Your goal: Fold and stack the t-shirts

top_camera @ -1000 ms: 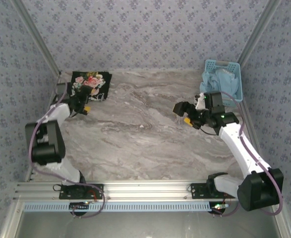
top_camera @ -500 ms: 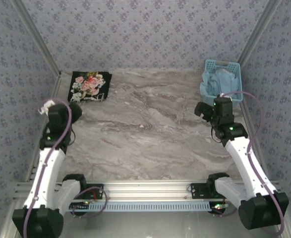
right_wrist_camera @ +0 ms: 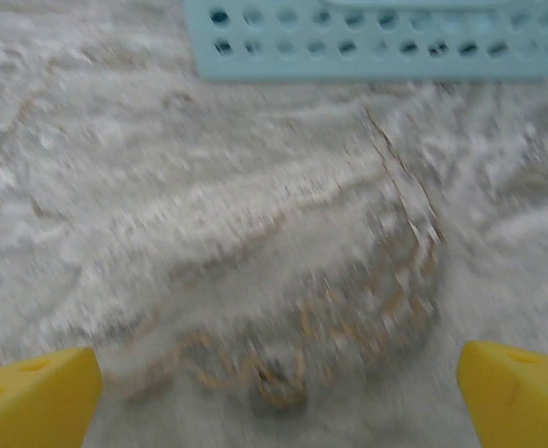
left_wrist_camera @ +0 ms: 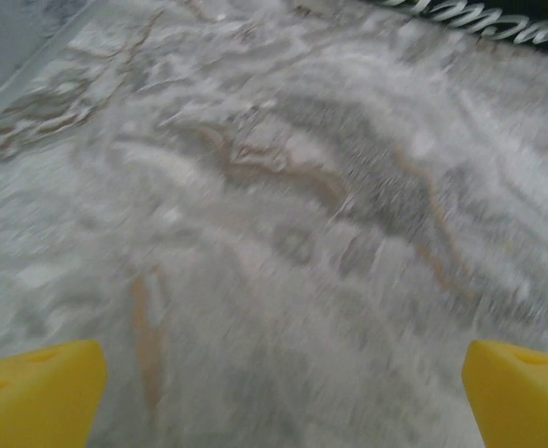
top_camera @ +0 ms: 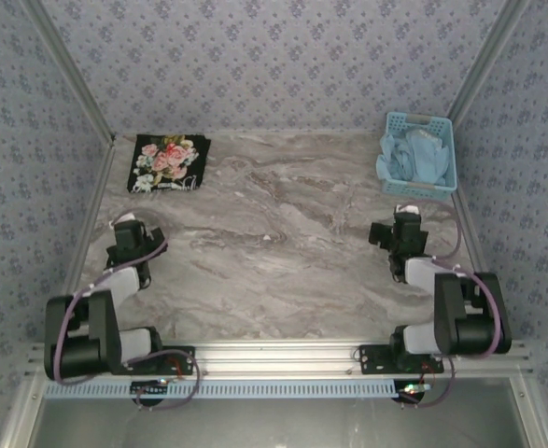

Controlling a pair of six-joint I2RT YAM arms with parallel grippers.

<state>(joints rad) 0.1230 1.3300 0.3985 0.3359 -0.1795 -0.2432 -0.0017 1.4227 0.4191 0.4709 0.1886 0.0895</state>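
Both arms have folded back toward their bases since a second ago, so you now have the left gripper [top_camera: 127, 231] at 9 o'clock on the marble table [top_camera: 274, 266] and the right gripper [top_camera: 397, 231] at 3 o'clock. Each has its yellow fingertips [left_wrist_camera: 35, 392] spread wide over the tabletop. Your folded black t-shirt [top_camera: 168, 163] lies flat at 10 o'clock with its roses and lettering up (beyond the left gripper, apart from it), and the blue basket [top_camera: 421, 121] of pale blue cloth [top_camera: 412, 157] sits at 2 o'clock.

Folded black t-shirt [top_camera: 168, 163], rose print up, table's far-left corner.
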